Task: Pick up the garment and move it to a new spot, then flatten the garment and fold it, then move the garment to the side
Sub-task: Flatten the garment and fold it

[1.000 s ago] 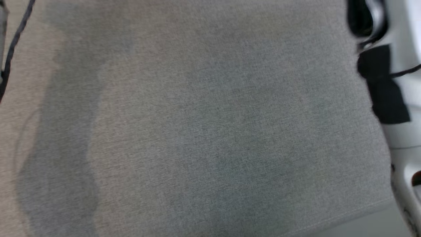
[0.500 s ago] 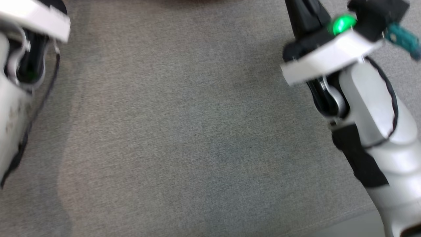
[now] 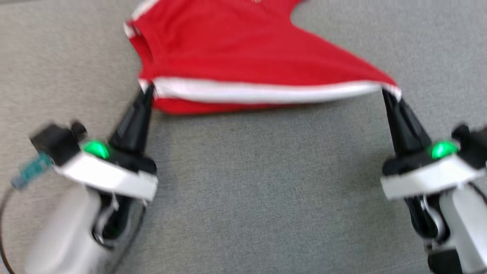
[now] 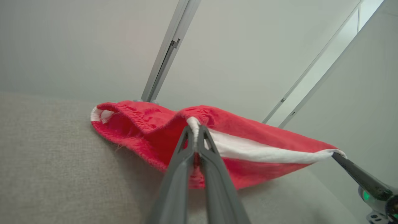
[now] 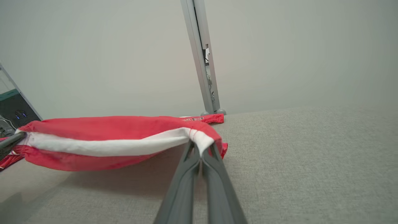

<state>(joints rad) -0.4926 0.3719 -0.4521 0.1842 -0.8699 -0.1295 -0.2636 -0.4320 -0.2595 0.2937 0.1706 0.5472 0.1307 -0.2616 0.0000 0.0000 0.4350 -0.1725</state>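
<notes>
- Red garment (image 3: 243,49) with a white stripe (image 3: 266,93) is stretched between the two grippers. Its near striped edge is lifted off the grey fabric surface (image 3: 266,190), and its far part lies on that surface.
- Left gripper (image 3: 149,90) is clamped on one end of the striped edge. In the left wrist view its fingers (image 4: 178,174) pinch the white band.
- Right gripper (image 3: 386,93) is clamped on the other end, pressed together on the stripe's corner.
- A metal post (image 5: 202,62) stands against a pale wall beyond the surface.
</notes>
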